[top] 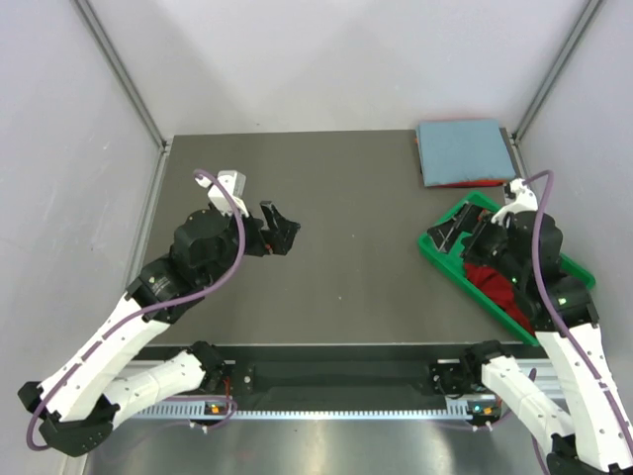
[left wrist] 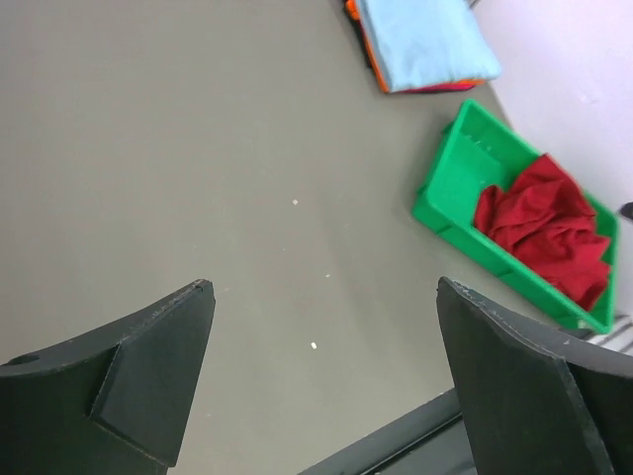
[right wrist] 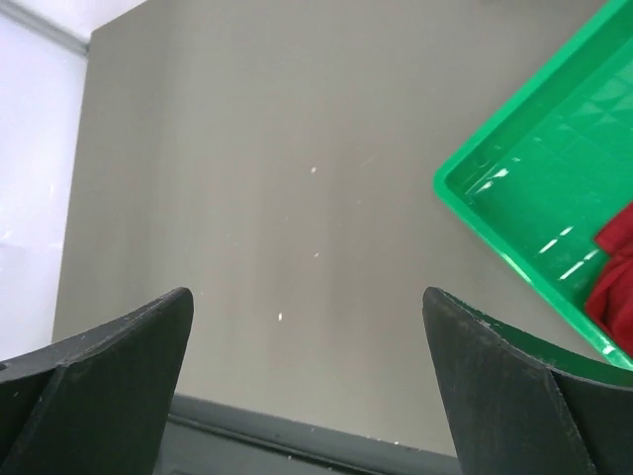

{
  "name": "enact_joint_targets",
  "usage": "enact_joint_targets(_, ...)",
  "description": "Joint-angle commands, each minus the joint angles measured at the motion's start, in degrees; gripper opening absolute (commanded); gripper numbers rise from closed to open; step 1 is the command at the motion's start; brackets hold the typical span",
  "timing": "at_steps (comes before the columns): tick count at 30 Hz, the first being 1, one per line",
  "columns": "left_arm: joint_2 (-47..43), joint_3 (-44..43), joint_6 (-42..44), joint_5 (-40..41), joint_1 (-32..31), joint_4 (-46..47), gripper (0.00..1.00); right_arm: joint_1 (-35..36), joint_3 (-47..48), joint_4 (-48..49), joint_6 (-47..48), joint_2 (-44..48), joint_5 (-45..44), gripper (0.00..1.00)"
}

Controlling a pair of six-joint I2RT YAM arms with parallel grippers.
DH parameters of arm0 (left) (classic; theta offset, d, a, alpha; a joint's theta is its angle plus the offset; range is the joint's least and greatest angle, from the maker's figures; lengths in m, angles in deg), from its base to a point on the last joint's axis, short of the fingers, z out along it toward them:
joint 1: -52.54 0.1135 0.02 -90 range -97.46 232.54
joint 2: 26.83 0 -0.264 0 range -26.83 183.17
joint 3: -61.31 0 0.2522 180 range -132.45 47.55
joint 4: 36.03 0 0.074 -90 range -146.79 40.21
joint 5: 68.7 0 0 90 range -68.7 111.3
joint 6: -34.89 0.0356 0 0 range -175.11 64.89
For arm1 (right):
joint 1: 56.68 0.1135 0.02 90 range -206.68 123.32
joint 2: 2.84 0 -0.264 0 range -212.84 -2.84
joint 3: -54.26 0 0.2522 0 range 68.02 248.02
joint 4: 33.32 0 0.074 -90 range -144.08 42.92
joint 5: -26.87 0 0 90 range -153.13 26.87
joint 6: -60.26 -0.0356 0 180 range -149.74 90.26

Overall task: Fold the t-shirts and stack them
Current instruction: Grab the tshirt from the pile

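Note:
A crumpled dark red t-shirt [top: 492, 284] [left wrist: 546, 228] lies in the green tray [top: 442, 255] [left wrist: 447, 188] [right wrist: 514, 198] at the right; only its edge [right wrist: 615, 267] shows in the right wrist view. At the back right a folded light blue t-shirt [top: 461, 150] [left wrist: 423, 42] tops a stack, with a red layer [top: 473, 184] showing under it. My left gripper [top: 280, 229] [left wrist: 326, 297] hovers open above bare table at the left. The right gripper [top: 457, 235] [right wrist: 307, 302] hangs open over the tray's far-left end. Neither holds anything.
The dark grey table [top: 346, 228] is boxed in by pale walls at left, right and back. A black rail [top: 336, 376] runs along the near edge between the arm bases. Small white specks [left wrist: 295, 203] dot the tabletop.

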Motion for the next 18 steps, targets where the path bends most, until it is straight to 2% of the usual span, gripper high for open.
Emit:
enact_joint_targets(1, 0.15, 1.67, 2.07, 1.64, 0.18, 2.77, 0.99, 0.20, 1.68, -0.24, -1.41, 0.36, -5.63, 1.00)
enact_joint_targets(6, 1.65, 3.52, 4.35, 3.74, 0.18, 3.04, 0.99, 0.20, 2.38, -1.73, -2.73, -0.87, -16.71, 1.00)
enact_joint_targets(10, 2.35, 5.27, 5.68, 6.03, 0.18, 2.51, 0.98, -0.15, 3.79, -4.37, -2.12, -6.48, -35.48, 1.00)
enact_joint_targets(13, 2.53, 5.72, 6.20, 6.21, 0.18, 1.46, 0.98, -3.04, 4.84, -4.55, -0.80, -14.48, -41.06, 0.99)
enact_joint_targets(18, 2.27, 5.98, 6.64, 6.12, 0.18, 0.84, 0.98, -10.69, 3.97, -1.58, -2.02, -24.51, -40.03, 1.00)
